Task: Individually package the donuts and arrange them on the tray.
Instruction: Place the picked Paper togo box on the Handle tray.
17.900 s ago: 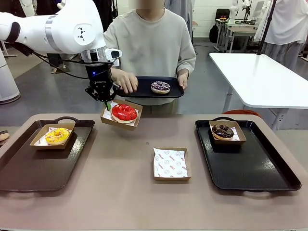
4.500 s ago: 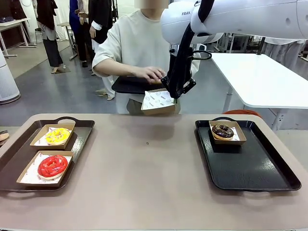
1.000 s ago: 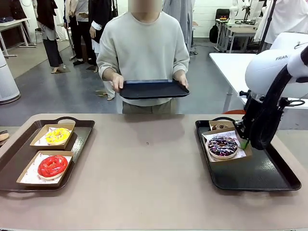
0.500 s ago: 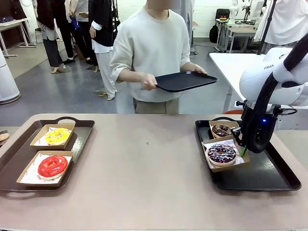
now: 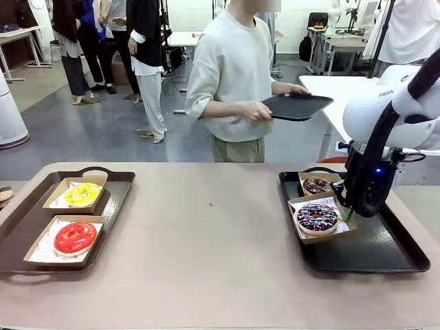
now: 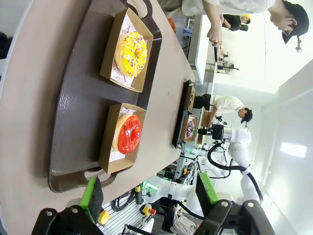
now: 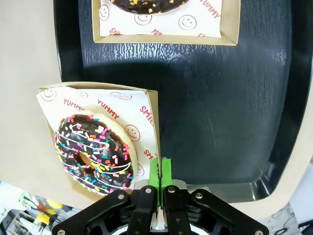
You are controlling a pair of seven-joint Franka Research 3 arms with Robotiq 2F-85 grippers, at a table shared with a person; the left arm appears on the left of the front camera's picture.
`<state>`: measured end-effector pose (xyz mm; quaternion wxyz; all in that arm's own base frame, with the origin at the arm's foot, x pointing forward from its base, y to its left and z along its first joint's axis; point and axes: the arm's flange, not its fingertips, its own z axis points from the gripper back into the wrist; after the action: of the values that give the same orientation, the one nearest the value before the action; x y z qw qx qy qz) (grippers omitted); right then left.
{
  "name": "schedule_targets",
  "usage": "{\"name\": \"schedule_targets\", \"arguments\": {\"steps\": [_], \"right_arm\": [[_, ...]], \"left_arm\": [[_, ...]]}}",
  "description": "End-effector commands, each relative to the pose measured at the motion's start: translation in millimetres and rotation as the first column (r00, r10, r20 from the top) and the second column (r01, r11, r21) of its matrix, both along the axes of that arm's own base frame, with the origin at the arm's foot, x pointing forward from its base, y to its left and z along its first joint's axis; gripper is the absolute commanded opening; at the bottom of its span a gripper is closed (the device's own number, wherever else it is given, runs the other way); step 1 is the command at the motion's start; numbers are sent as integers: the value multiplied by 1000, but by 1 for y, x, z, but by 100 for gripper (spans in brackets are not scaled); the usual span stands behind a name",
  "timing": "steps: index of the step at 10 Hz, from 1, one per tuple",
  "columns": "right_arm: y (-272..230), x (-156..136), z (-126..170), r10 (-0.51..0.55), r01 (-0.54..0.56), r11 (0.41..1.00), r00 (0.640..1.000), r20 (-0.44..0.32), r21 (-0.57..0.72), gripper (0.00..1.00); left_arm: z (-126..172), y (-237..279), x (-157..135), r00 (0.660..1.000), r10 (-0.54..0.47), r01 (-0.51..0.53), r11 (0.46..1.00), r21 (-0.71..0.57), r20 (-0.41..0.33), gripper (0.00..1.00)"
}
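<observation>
Four ring donuts, all flat, hole up, each in its own paper-lined box. Landmark: black right tray [image 5: 385,251].

Sprinkled donut [image 5: 317,216]: dark glaze, white drizzle, coloured sprinkles; over the tray's near-left part, its box overhanging the tray's left rim.

Chocolate-topped donut [image 5: 317,185]: at the tray's far-left corner, just behind the sprinkled one.

Yellow-iced donut [image 5: 82,193] and glossy red-glazed donut [image 5: 75,236]: well apart from the tray, far to its left; yellow farther back, red nearer.

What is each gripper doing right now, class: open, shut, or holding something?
Left gripper: open, holding nothing.
Right gripper: shut on the edge of the sprinkle donut's box.
</observation>
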<state>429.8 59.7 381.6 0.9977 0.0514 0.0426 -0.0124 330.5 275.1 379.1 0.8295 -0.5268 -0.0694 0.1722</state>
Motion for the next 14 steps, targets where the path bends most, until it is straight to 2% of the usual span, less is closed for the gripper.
{"name": "schedule_targets", "arguments": {"steps": [1,6,12,13,14], "right_arm": [[-1,-3,0,-2,2,1000,1000,5,0,2],[-24,-15,-2,64,-64,998,998,17,-23,2],[-30,5,-34,35,-35,999,999,-11,6,2],[-31,7,-34,23,-23,1000,1000,-18,14,58],[-31,7,-35,25,-24,1000,1000,-17,14,59]], "left_arm": [[2,0,-2,1000,6,-6,1000,-5,6,100],[2,0,-2,1000,6,-6,1000,-5,6,100],[2,0,-2,1000,6,-6,1000,-5,6,100],[2,0,-2,1000,6,-6,1000,-5,6,100],[2,0,-2,1000,6,-6,1000,-5,6,100]]}}
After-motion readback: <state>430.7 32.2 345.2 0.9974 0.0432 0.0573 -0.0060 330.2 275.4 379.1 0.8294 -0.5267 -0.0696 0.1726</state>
